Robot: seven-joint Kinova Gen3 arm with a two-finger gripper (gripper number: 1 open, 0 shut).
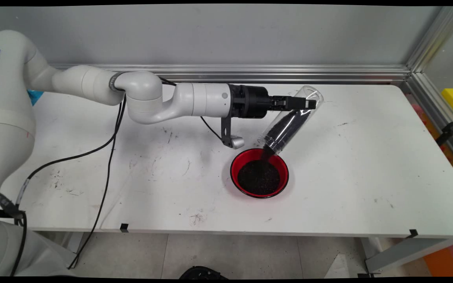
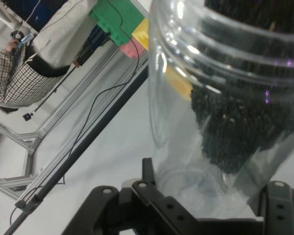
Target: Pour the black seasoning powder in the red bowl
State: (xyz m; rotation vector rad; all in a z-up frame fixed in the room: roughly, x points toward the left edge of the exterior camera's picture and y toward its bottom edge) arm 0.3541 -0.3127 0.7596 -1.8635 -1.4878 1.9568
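One white robot arm reaches in from the left across a white bench, its surface flat and marked with dark scuffs. At the arm's end is one black gripper with two fingers, and these are clamped on the closed end of one clear plastic jar. The jar is a smooth cylinder with ridged threads near its mouth. It is tilted steeply, its open mouth pointing down and to the left, held in the air above the bench.

The jar is partly filled with black grains, fine and gritty like seeds or coarse sand. A thin stream of them falls from the jar's mouth into one round bowl standing on the bench just below. The bowl is red inside with a dark rim, and a mound of the same black grains covers its bottom.

Black cables hang from the arm to the bench.

In the hand view, the clear jar wall fills the right side, the grains piled inside it.
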